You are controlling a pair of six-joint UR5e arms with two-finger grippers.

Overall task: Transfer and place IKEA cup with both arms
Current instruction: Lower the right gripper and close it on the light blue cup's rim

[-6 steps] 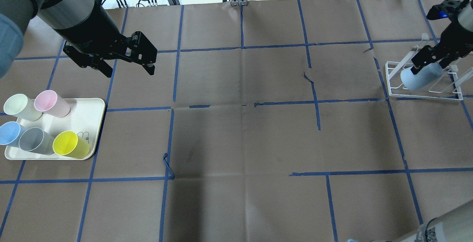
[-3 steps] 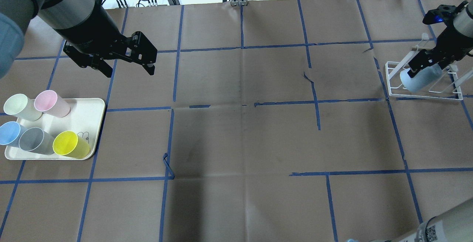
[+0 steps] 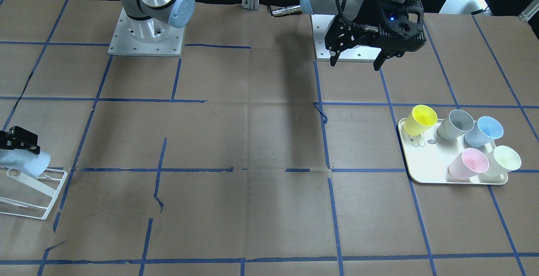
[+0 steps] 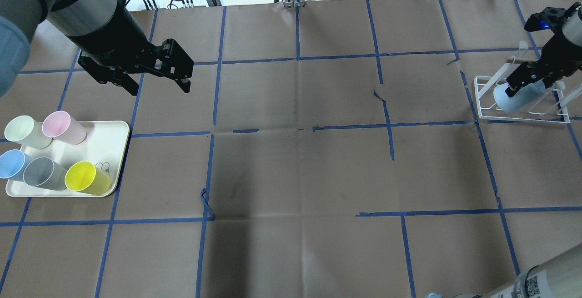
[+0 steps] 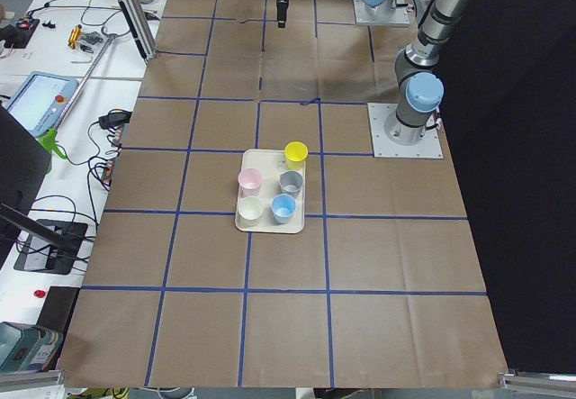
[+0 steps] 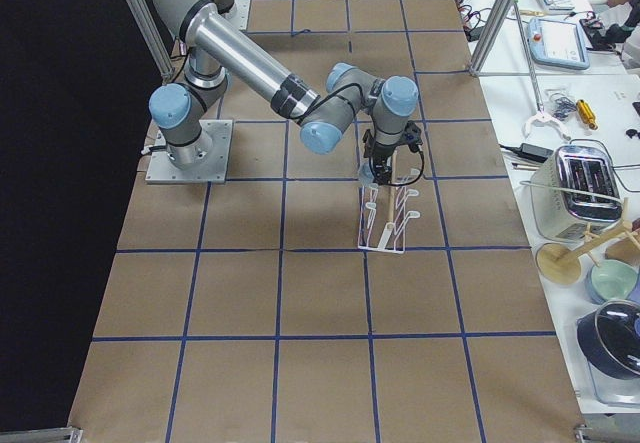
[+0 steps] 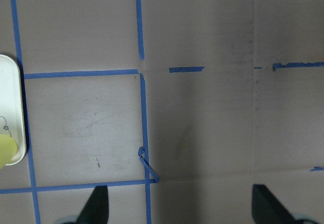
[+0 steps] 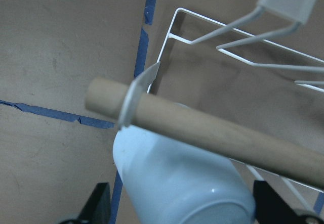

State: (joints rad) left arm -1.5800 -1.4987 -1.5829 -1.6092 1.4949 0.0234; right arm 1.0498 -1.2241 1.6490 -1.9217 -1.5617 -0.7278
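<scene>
The pale-blue IKEA cup [image 4: 511, 100] lies tilted on the white wire rack [image 4: 523, 118] at the far right of the table. The right wrist view shows the cup [image 8: 177, 183] under a wooden dowel [image 8: 212, 128] of the rack [image 8: 223, 27]. My right gripper [image 4: 523, 84] is open, one finger on each side of the cup, with a small gap showing on one side. In the front view the cup [image 3: 25, 162] sits at the left edge under that gripper [image 3: 19, 141]. My left gripper [image 4: 160, 89] is open and empty, hovering beyond the tray.
A cream tray [image 4: 109, 129] at the near left holds a second blue cup [image 4: 11, 164], a pink cup [image 4: 61, 127], a grey cup [image 4: 43, 173], a yellow cup [image 4: 86, 177] and a pale-green cup [image 4: 25, 132]. Brown paper with blue tape lines covers the table.
My right wrist has shifted slightly over the rack, first left, then back. The cup has stayed on the rack. The left arm has not moved.
</scene>
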